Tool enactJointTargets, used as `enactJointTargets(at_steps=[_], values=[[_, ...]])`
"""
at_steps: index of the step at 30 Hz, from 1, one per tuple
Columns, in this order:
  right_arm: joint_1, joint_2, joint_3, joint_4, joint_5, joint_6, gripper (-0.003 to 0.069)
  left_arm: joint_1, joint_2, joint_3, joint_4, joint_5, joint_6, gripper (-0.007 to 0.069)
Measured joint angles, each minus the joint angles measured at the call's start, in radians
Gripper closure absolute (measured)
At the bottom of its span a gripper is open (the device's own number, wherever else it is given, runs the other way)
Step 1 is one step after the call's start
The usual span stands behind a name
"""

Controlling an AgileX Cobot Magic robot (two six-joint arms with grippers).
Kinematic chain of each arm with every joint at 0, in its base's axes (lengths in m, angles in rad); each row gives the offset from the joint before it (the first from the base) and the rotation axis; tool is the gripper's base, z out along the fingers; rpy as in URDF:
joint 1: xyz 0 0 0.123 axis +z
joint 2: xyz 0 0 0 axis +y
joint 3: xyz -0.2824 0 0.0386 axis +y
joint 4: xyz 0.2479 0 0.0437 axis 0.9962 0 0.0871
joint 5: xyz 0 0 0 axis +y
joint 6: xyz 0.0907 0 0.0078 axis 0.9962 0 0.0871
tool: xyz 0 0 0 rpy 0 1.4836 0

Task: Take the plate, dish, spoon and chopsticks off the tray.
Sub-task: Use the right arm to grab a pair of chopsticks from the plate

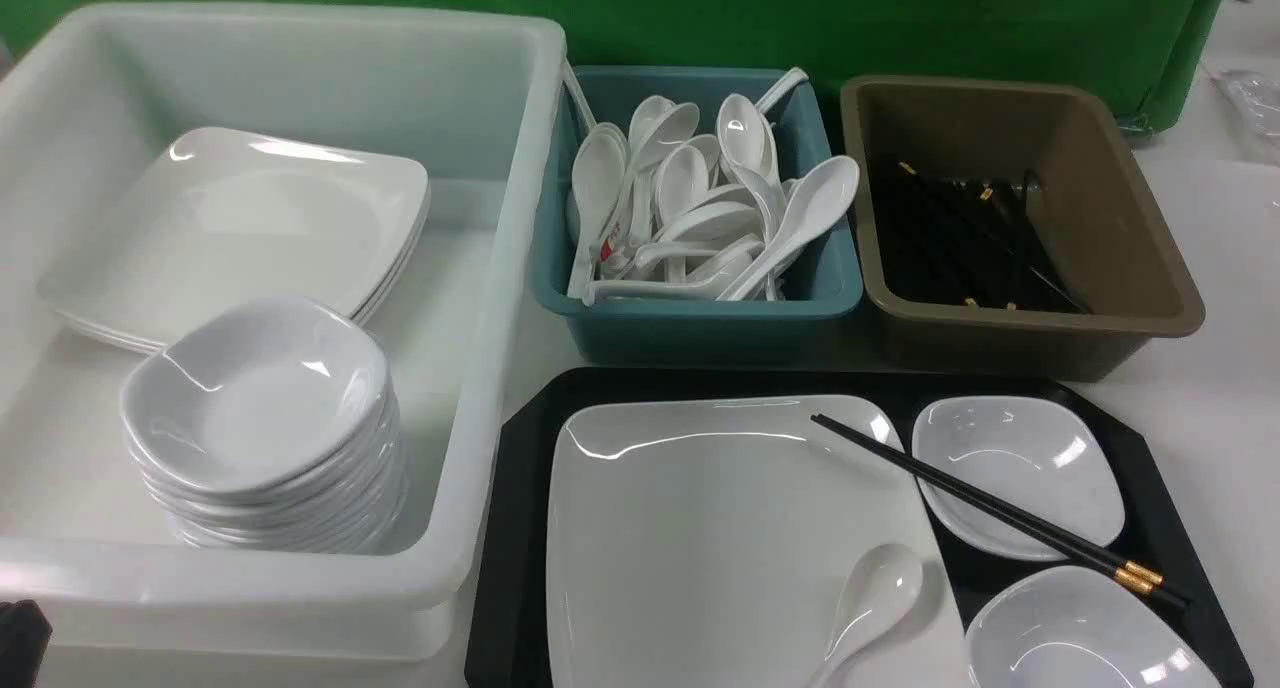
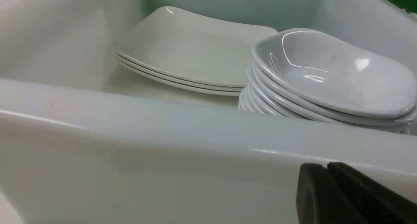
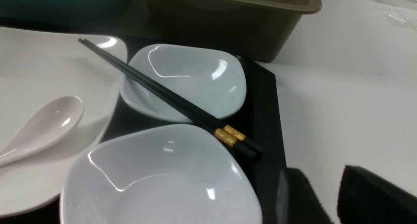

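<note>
The black tray (image 1: 515, 488) lies at the front right. It carries the large white plate (image 1: 700, 528), and the spoon (image 1: 872, 596) rests on the plate's near right corner. Two small white dishes (image 1: 1020, 473) (image 1: 1080, 638) sit to the plate's right. The black chopsticks (image 1: 1000, 513) lie slanted across the plate's corner and the far dish (image 3: 195, 77), gold bands near the near dish (image 3: 156, 185). My right gripper (image 3: 322, 172) stands open and empty over the table, just outside the tray's right rim (image 3: 265, 119). My left gripper (image 2: 327, 166) is shut and empty against the white tub's outer wall.
The big white tub (image 1: 500, 268) at the left holds a stack of square plates (image 1: 240, 228) and a stack of small dishes (image 1: 260, 398). Behind the tray stand a teal tub (image 1: 700, 323) full of white spoons and a brown tub (image 1: 1150, 268) of chopsticks.
</note>
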Motion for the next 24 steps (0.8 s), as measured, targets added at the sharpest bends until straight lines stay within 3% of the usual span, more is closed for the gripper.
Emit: enactJointTargets(at_steps=[18,20,24], values=[[0.000,0.000,0.000,0.000,0.000,0.000,0.0418,0.000,0.000,0.000,0.003,-0.007,0.000,0.0607],[0.000,0.000,0.000,0.000,0.000,0.000,0.0418,0.000,0.000,0.000,-0.046,-0.057,-0.027,0.0607],[0.000,0.000,0.000,0.000,0.000,0.000,0.0418,0.000,0.000,0.000,-0.261,-0.196,-0.125,0.0607]])
